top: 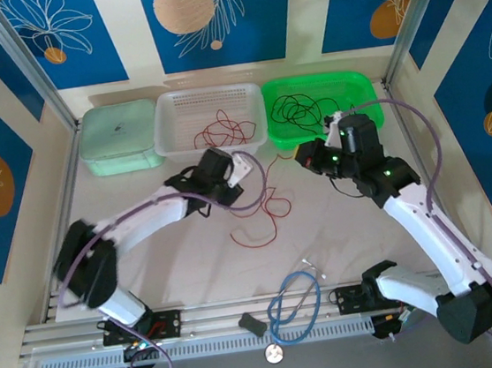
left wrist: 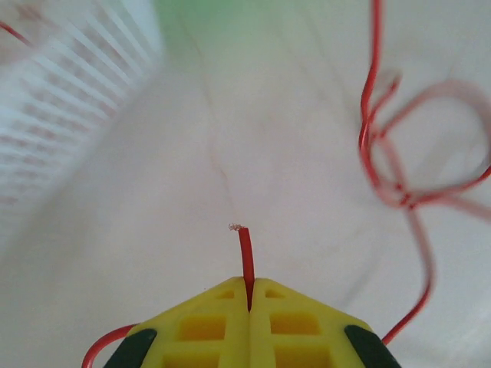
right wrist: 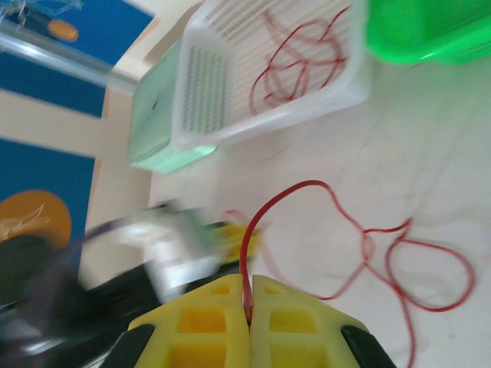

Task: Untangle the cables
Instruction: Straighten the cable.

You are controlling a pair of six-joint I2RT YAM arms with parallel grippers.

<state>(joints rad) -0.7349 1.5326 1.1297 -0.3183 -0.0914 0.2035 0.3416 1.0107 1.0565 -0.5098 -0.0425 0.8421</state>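
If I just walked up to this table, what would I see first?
Probably the yellow fingers: the left gripper and the right gripper are each shut on a thin red cable that loops across the middle of the table. After that, the bright green basket at the back right with black cables in it. Next to it is a white basket holding red cables.

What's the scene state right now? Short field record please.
left gripper: shut on red cable end
right gripper: shut on red strand
table: loose red loops
white basket: red coil
green bin: black cables
near edge: blue tube
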